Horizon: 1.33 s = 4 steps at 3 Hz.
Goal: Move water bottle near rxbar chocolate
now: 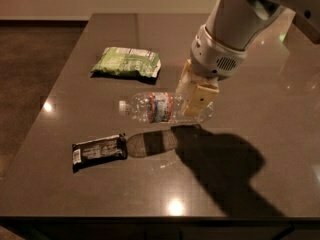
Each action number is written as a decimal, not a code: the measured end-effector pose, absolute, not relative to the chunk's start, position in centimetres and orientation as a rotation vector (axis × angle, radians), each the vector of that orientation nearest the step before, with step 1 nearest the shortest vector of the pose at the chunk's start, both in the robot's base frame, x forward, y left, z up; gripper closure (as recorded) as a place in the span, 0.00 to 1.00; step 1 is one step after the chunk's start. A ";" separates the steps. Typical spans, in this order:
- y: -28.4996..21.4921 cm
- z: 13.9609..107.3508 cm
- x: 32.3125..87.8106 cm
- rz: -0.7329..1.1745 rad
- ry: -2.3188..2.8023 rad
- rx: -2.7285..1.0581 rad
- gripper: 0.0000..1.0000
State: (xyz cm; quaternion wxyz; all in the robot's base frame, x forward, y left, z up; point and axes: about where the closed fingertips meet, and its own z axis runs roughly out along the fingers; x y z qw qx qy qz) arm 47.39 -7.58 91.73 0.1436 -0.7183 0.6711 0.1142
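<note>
Just left of your pincer [197, 98], which grips its base end, the water bottle [152, 107] hangs sideways above the tabletop [75, 199]. The rxbar chocolate [99, 149] lies lower-left, near; setting it down remains.

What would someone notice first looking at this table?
The gripper, right of center, holds the water bottle sideways above the dark table, its shadow falling beneath. The rxbar chocolate lies front left by that shadow; a green snack bag sits farther back.
</note>
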 end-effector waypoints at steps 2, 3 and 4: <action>-3.9 89.0 47.5 0.366 2.001 -2.055 0.84; -2.6 87.7 47.8 0.303 2.064 -2.093 0.60; -2.0 86.8 47.8 0.266 2.107 -2.128 0.38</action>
